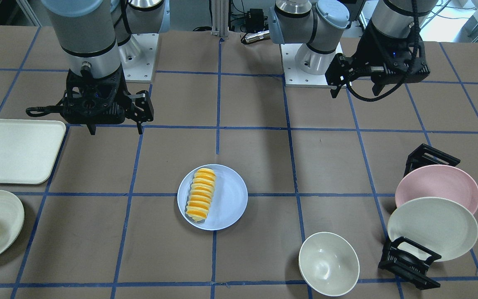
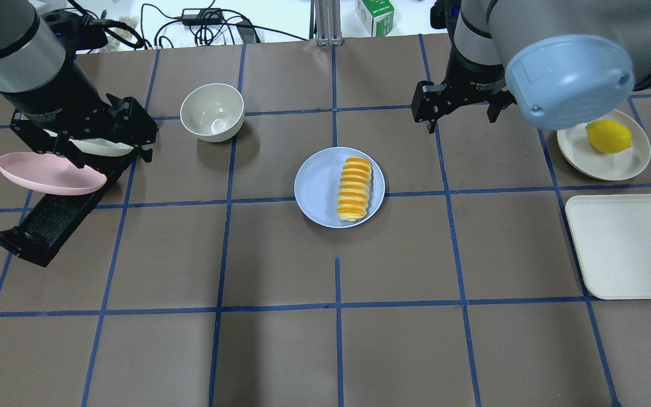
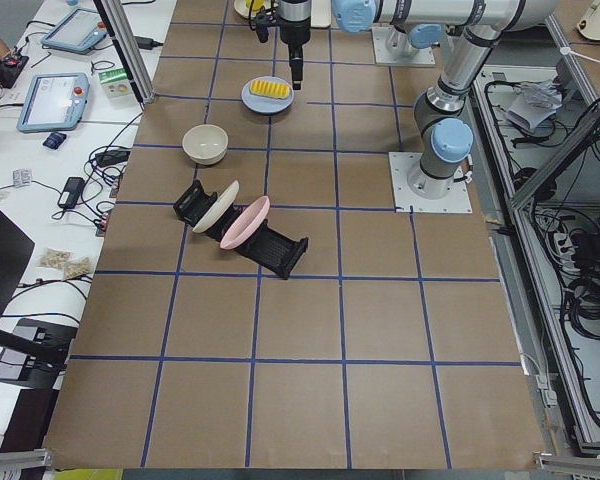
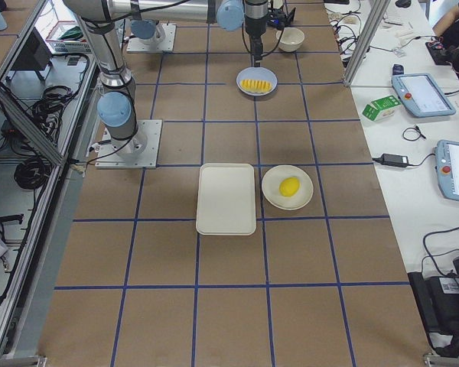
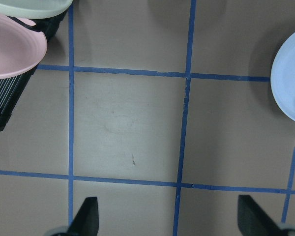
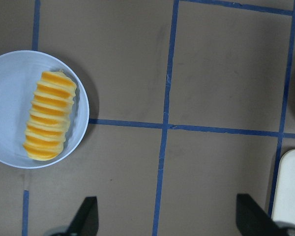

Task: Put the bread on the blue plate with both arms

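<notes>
Brown tabletop (image 2: 280, 254) taped into blue squares, with bread (image 2: 354, 189) lying lengthwise on the right half of the blue plate (image 2: 317, 189) at centre, the job apparently done, so left gripper (image 5: 169, 221) and right gripper (image 6: 167, 220) hang empty and spread wide, well clear either side.

Lots of room around the blue plate (image 2: 317, 195)
Bare table (image 2: 280, 350) lies on every side of it. The bread (image 2: 354, 188) fills its right-arm half. A white bowl (image 2: 212, 112) and a black plate rack (image 2: 48, 223) stand well off on the left arm's side, a tray (image 2: 630, 246) and a lemon plate (image 2: 613, 167) on the right arm's side.
</notes>
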Tool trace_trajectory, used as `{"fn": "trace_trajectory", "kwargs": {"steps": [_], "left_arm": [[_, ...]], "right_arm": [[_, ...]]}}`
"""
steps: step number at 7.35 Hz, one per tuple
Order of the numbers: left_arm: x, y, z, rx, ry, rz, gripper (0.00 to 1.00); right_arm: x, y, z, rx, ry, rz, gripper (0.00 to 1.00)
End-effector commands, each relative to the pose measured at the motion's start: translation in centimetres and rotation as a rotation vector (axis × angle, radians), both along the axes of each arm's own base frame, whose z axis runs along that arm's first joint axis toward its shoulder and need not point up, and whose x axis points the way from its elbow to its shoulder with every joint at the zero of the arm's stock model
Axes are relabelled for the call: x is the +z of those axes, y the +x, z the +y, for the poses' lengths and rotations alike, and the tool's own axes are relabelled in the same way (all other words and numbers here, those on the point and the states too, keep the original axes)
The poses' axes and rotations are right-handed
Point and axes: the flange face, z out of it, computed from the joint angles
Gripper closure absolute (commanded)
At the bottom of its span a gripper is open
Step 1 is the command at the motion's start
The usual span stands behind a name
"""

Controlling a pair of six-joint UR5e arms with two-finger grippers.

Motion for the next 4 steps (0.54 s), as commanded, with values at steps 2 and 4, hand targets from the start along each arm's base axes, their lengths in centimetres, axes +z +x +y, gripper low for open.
{"fn": "trace_trajectory", "kwargs": {"steps": [2, 4], "left_arm": [[0.26, -0.07, -0.02, -0.005, -0.005, -0.005, 0.00], [0.17, -0.01, -0.01, -0.006, -0.008, -0.004, 0.00]], "right_arm": [[0.14, -0.41, -0.22, -0.008, -0.002, 0.002, 0.00], [0.31, -0.34, -0.10, -0.007, -0.005, 0.001, 0.00]]}}
